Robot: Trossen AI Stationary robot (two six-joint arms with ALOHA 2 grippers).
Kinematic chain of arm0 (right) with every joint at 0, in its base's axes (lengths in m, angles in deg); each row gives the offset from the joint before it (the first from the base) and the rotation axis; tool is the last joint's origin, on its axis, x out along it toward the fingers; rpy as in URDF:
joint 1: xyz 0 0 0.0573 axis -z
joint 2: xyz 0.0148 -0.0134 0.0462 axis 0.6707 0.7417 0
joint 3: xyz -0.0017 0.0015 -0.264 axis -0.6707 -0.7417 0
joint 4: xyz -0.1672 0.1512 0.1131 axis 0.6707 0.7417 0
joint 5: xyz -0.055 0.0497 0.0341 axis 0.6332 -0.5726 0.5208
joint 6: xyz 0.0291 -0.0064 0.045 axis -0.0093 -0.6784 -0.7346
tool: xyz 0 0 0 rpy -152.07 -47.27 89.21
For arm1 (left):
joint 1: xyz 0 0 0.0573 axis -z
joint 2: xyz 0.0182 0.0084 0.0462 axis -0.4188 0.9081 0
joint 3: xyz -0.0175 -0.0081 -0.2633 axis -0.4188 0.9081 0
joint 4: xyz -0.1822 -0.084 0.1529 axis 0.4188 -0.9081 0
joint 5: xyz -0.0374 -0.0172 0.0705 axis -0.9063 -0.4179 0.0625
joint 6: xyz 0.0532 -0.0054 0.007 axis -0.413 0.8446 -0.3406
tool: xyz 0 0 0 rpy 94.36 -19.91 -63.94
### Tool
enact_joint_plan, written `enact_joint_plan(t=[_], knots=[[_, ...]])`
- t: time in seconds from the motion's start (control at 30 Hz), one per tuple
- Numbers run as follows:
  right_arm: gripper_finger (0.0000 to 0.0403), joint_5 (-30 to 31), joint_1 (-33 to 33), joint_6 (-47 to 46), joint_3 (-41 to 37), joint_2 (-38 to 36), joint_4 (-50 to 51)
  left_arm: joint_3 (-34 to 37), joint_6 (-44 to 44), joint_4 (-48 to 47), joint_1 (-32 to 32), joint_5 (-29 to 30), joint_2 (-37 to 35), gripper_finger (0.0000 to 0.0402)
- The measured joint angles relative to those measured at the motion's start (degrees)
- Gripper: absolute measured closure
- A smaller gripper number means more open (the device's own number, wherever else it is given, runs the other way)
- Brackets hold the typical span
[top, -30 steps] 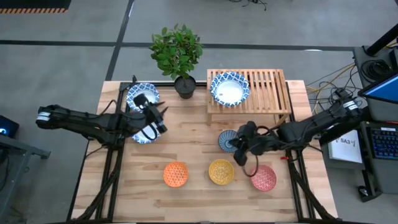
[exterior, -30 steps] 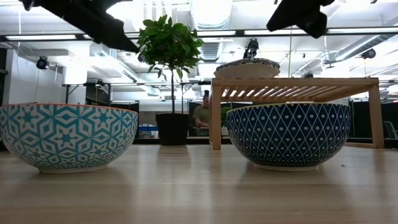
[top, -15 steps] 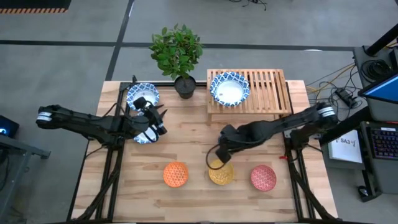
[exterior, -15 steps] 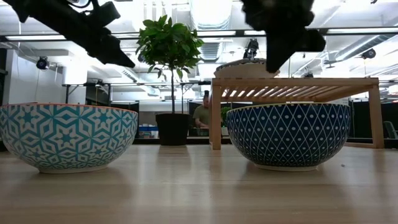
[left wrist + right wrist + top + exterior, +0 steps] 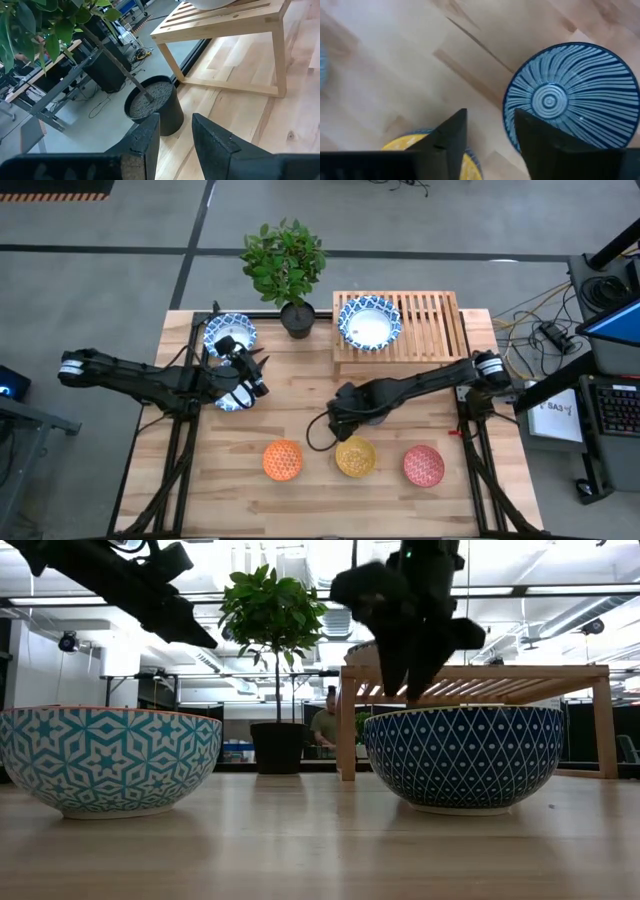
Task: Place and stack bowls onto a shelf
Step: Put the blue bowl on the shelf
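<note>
Two dark fingers of the right claw (image 5: 490,120) stand apart with only bare counter (image 5: 380,60) between them, so it is open and holds nothing. It hangs in front of the shelf (image 5: 430,325), out over the middle of the counter. The small dark blue bowl (image 5: 570,95) sits just beside one finger, not between the two, and the yellow bowl (image 5: 417,145) lies close on the other side, farther from the shelf. One wide patterned bowl (image 5: 369,323) already rests on the shelf's left end. The orange bowl (image 5: 283,460) and pink-red bowl (image 5: 423,466) flank the yellow one, well away from the shelf. The left claw (image 5: 250,372) waits off the shelf's left side, over another patterned bowl (image 5: 230,395), its fingers slightly parted and empty. The risk I judge is a misaligned grab: closing from this spot could pinch air, or a finger could strike the dark bowl's rim and shove or tip it. A low sweep could also knock the yellow bowl, which sits so near.
</note>
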State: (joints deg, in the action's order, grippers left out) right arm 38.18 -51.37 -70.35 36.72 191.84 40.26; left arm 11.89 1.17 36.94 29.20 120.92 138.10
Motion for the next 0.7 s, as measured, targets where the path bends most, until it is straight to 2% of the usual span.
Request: enact_joint_plan(t=[0.2,0.7], knots=[[0.0214,1.4,0.3,-0.1,0.0,3.5,0.4,0.0,0.0,0.0,0.0,0.0,0.0,0.0304],[0.0234,2.0,0.5,0.5,0.0,11.9,-0.3,0.0,0.0,0.0,0.0,0.0,0.0,0.0304]])
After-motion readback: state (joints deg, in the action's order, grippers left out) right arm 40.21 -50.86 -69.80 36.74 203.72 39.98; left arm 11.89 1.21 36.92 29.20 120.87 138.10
